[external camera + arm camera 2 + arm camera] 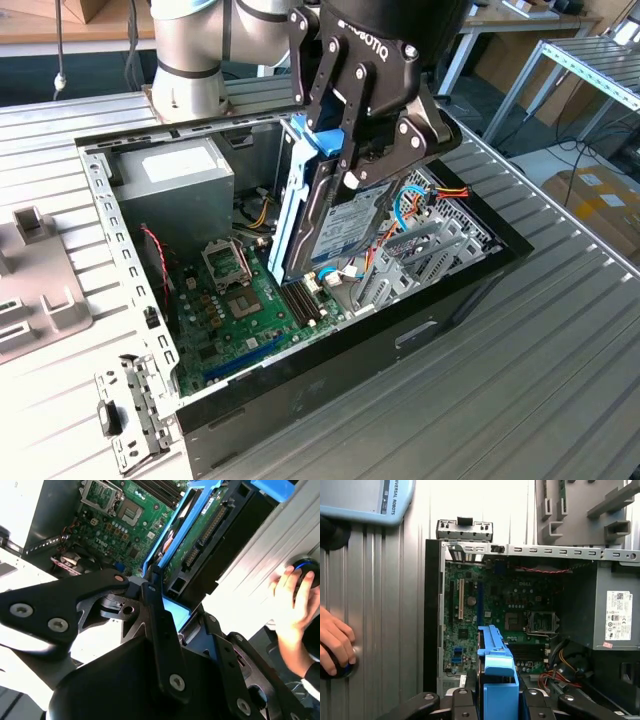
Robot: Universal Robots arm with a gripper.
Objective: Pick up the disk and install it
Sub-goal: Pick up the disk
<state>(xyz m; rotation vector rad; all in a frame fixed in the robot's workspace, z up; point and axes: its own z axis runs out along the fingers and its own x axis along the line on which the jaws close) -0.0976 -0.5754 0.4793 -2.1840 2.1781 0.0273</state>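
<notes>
- Ribbed aluminium table (540, 400) carries an open computer case (400, 335), which lies on its side with its inside facing up.
- My pincer (345, 170) is clenched on the disk (345, 235), gripping it by its upper end.
- The disk stands on edge and tilted. Its light-blue carrier rail (290, 200) runs along the side toward the exterior view's left, and its white-and-blue label faces the near side.
- It hangs within the case opening. Its lower end is down between the green motherboard (235, 300) and the grey metal drive cage (420, 260). I cannot tell whether it touches either one.
- In both wrist views I see the disk (497, 675) (200, 530) reaching out from my fingers over the motherboard.
- A big grey power supply box (175, 175) sits in the far corner of the case, toward the exterior view's left.
- Coloured cables (410, 205) loop just beside the disk, on the exterior view's right.
- A detached grey panel (40, 290) lies on the table at the exterior view's left, with a small metal bracket (130, 405) near the case's near corner.
- A person's hand (335, 642) rests on a dark round object (306, 572) on the table, beside the case and well apart from the disk.
</notes>
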